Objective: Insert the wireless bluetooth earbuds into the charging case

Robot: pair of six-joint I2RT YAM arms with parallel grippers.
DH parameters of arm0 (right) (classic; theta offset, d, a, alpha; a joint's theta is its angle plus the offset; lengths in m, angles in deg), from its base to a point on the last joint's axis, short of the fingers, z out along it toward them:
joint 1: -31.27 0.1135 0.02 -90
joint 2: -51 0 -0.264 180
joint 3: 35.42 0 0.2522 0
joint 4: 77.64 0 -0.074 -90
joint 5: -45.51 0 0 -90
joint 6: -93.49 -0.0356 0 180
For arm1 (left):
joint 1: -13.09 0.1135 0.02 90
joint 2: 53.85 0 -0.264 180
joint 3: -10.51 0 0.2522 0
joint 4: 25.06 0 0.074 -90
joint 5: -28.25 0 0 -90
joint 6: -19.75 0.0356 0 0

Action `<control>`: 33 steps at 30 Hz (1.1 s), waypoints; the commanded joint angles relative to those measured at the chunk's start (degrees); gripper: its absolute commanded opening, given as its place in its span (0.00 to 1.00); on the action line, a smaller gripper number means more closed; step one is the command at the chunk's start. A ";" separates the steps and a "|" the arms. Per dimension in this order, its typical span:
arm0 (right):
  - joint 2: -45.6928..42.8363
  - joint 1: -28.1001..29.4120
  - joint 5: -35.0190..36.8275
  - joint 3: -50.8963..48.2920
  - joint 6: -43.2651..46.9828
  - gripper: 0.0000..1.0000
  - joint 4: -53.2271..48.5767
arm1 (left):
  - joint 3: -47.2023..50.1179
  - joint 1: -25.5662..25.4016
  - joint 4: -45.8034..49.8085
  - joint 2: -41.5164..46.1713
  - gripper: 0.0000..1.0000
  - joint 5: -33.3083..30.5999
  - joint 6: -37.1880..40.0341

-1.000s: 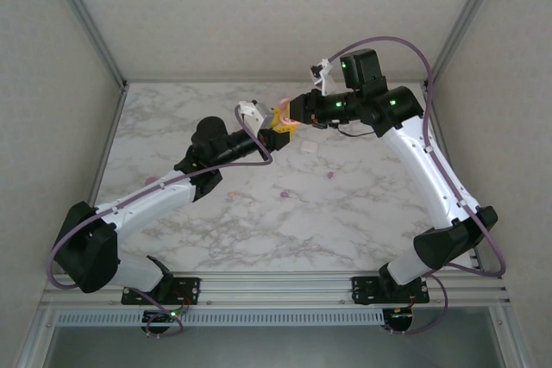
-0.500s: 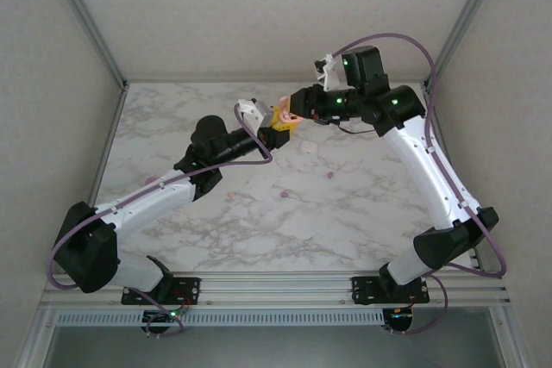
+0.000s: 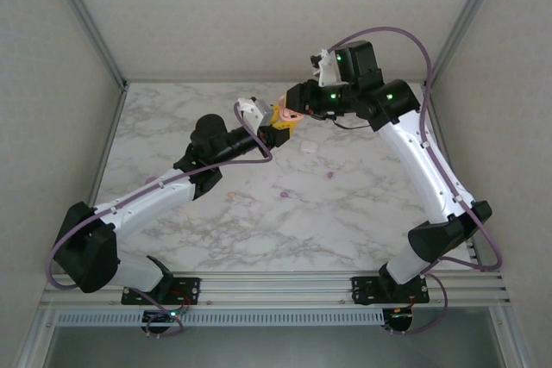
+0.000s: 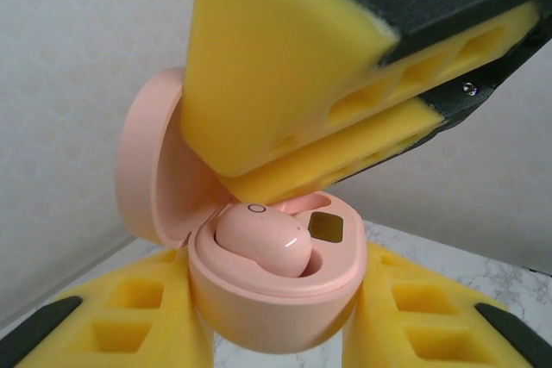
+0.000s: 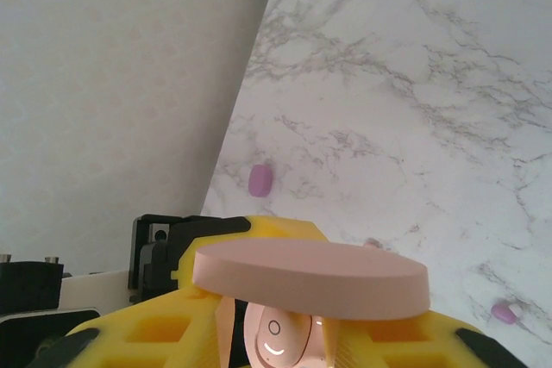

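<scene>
Marble table [image 3: 345, 213] below; pink earbud [image 4: 263, 243] in case [image 4: 276, 316], seemingly under right hand [image 3: 291, 109].

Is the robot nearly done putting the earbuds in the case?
About halfway. One pink earbud sits in the open pink case, which the left gripper holds. The right gripper is right above it. The slot beside it looks empty, so one earbud is left.

Soft even light, faint shadows, wrist close-ups perhaps slightly blurred
</scene>
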 commanded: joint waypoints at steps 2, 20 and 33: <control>2.03 1.36 2.88 2.94 2.21 0.29 -5.31 | -2.19 -0.51 -3.21 1.02 0.20 0.02 0.81; -11.18 -0.37 1.35 -4.32 7.79 0.37 0.30 | 2.97 1.97 -3.46 3.92 0.17 -6.00 -2.22; -4.68 -4.80 7.87 -21.06 8.05 0.36 -0.47 | 7.47 11.16 10.63 19.51 0.18 -13.86 -2.65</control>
